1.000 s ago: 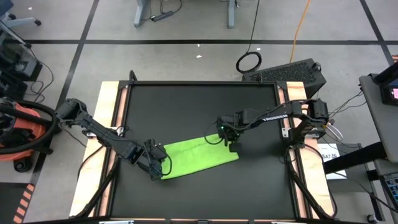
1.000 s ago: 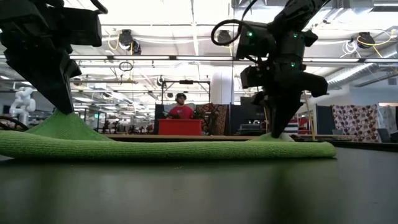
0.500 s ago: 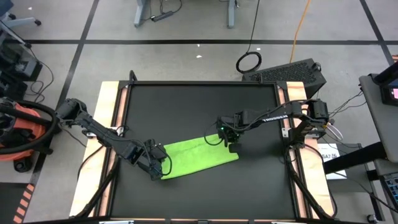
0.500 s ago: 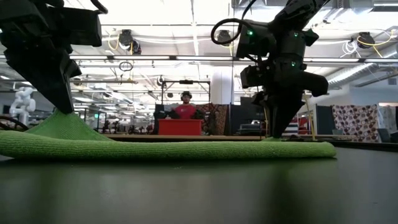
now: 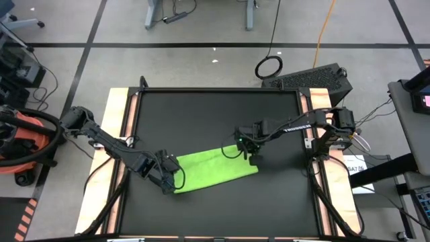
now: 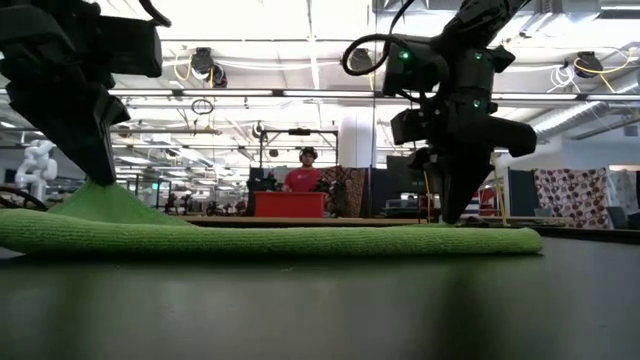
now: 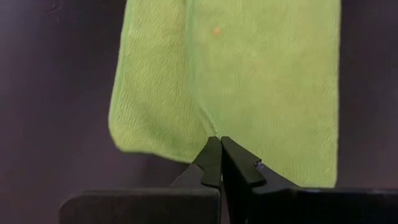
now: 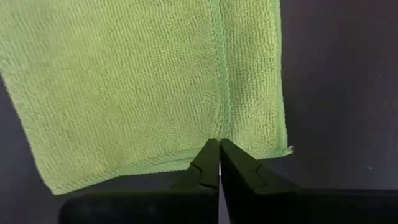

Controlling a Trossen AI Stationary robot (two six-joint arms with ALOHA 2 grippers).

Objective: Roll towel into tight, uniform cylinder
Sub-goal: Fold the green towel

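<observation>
Lime-green microfibre towel point(image 5: 213, 171): lies folded into a long strip on the black table mat point(image 5: 215, 114), toward six o'clock from the mat's centre. No roll is formed yet, so the whole rolling remains, by my judgement.

Left gripper point(image 5: 172, 181): at the strip's eight o'clock end, fingers clenched on a raised peak of cloth (plain in the low view).

Right gripper point(image 5: 252, 153): at the two o'clock end, pinched together on a hemmed edge.

Wrist views show the overlapping hems and each pinch point; the high view alone gives the strip's slant.
</observation>
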